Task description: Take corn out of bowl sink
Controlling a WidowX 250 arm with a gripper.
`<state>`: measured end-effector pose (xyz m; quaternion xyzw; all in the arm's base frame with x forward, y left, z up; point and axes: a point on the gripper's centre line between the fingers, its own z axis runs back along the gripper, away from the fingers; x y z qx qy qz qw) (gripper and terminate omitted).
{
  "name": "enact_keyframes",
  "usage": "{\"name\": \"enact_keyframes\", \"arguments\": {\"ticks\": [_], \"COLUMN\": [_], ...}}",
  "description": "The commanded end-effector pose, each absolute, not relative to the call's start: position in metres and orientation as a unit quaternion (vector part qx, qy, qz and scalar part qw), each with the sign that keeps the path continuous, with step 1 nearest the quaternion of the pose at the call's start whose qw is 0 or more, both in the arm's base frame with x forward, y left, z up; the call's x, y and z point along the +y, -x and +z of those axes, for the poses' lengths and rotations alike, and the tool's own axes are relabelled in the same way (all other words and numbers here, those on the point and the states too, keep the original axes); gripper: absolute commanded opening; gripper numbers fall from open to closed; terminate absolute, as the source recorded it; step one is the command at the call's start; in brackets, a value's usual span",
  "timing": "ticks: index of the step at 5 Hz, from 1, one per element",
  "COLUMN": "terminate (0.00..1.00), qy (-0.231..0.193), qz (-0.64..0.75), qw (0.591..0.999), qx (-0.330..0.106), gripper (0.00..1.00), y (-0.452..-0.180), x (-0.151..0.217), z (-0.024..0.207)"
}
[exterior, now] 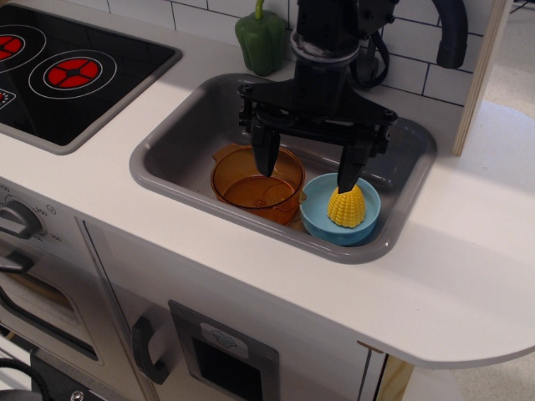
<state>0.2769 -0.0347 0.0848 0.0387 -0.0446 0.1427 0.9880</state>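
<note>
Hovering over the sink (pixel 180 146), my tool (pixel 308 171) hangs with its two black fingers spread wide apart, released, grasping nothing. One fingertip (pixel 266 159) sits above the orange pot (pixel 251 180); the other fingertip (pixel 349 174) comes down right at the tip of the corn (pixel 346 209). Whether that finger actually touches the corn, I cannot tell from this view.

Corn: yellow, bumpy kernel rows, standing point-up inside the bowl (pixel 316 215). It is still in the bowl, not lifted. Bowl: light blue, round, resting on the sink floor at about 5 o'clock of the basin, near the front wall. Orange pot: transparent, with handles, just beside the bowl on its 9 o'clock side; the two rims look close to touching or touching, cannot say which.

Sink: grey, rounded corners, set into the white worktop (pixel 468 251). A black faucet (pixel 451 33) curves down at about 1 o'clock of the basin, partly cut off by the picture's top edge.

Green pepper (pixel 261 42): upright on the worktop behind the sink, at roughly 11 o'clock of the basin, against the tiled wall. Black hob (pixel 75 75) with red rings lies at 9 o'clock, well apart from the sink.
</note>
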Motion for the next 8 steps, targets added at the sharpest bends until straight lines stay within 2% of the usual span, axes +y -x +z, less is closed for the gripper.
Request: {"name": "enact_keyframes", "arguments": {"ticks": [1,2,3,4,6,8], "terminate": [0.0,0.0,0.0,0.0,0.0,0.0], "qy": [-0.039,-0.022,-0.012,0.003,0.007,0.008], "qz": [0.143,0.223,0.325,0.409,0.502,0.521], "qw": [0.988,0.973,0.941,0.906,0.859,0.848], "qx": [-0.045,-0.057,-0.092,-0.104,-0.096,-0.1], "gripper": [1.0,1.0,1.0,1.0,1.0,1.0], "y": [-0.277,-0.298,-0.317,-0.33,-0.345,-0.348], "x": [-0.035,-0.027,-0.018,-0.011,-0.017,-0.03], "z": [0.085,0.079,0.077,0.074,0.055,0.043]}}
